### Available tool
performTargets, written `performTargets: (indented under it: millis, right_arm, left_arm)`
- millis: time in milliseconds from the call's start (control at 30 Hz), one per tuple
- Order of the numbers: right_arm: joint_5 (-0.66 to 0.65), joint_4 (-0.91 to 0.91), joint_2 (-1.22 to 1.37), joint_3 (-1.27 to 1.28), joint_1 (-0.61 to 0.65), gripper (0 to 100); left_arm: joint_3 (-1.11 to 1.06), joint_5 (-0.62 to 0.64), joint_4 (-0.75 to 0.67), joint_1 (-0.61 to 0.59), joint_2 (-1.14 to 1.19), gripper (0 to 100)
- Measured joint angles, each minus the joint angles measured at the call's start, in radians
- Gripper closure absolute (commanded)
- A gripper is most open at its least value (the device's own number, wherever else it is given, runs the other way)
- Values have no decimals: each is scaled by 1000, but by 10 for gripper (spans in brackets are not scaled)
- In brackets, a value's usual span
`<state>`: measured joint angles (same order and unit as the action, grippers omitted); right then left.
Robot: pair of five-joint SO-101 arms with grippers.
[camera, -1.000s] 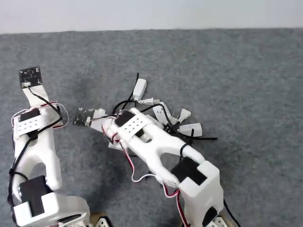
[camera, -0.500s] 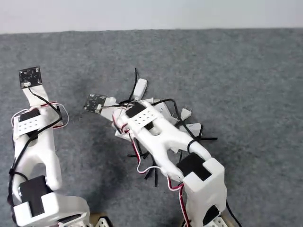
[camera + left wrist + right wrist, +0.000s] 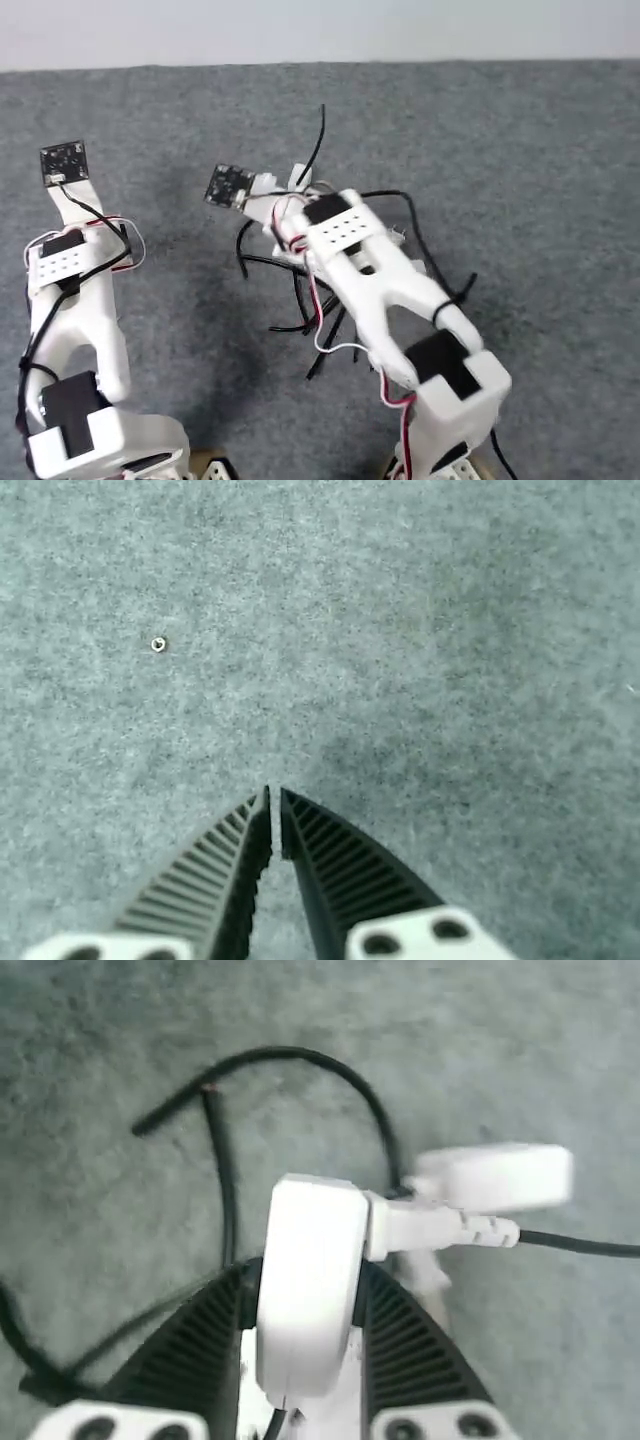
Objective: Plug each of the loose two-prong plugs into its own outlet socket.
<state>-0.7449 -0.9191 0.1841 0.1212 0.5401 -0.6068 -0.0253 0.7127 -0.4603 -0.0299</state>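
1. nearest, the left arm (image 3: pixel 70 300) had not stirred in the last second. the left gripper (image 3: pixel 273 805) was closed on nothing, tips together over bare carpet (image 3: pixel 450 630) at the left.
2. the right arm (image 3: pixel 380 280) had swung away from the left and stretched farther out, its wrist ending farther from its base.
3. loose black cords (image 3: pixel 300 300) had been uncovered. a second before they were mostly hidden under the arm; now they showed, strewn on the near-left side of that arm.
4. the right gripper (image 3: pixel 305 1270) was clamped around a white socket (image 3: pixel 310 1250), one finger on each side.
5. a plug (image 3: pixel 430 1228) sat against the socket's side, its cord (image 3: pixel 580 1245) running off. whether its prongs were fully home could not be told.
6. just beyond, a second white piece (image 3: pixel 495 1175) was too blurred to name.
7. plug and socket seemed to travel as one, so that pairing looked made or nearly made. the other plugs probably remained to be done, and the trailing cords could snag them.
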Motion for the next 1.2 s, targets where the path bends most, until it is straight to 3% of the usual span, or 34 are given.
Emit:
performTargets:
  millis: [333,500,867,1200]
  right_arm:
    - [0,-301,-321,0,-92,991]
    - [-2,-453,-451,0,-221,991]
    - [-3,-526,-528,14,-795,991]
    - [-114,-117,-531,322,-1335,991]
  left_arm:
    - [0,0,0,0,0,985]
    - [0,0,0,0,0,985]
    - [0,0,0,0,0,985]
    - [0,0,0,0,0,985]
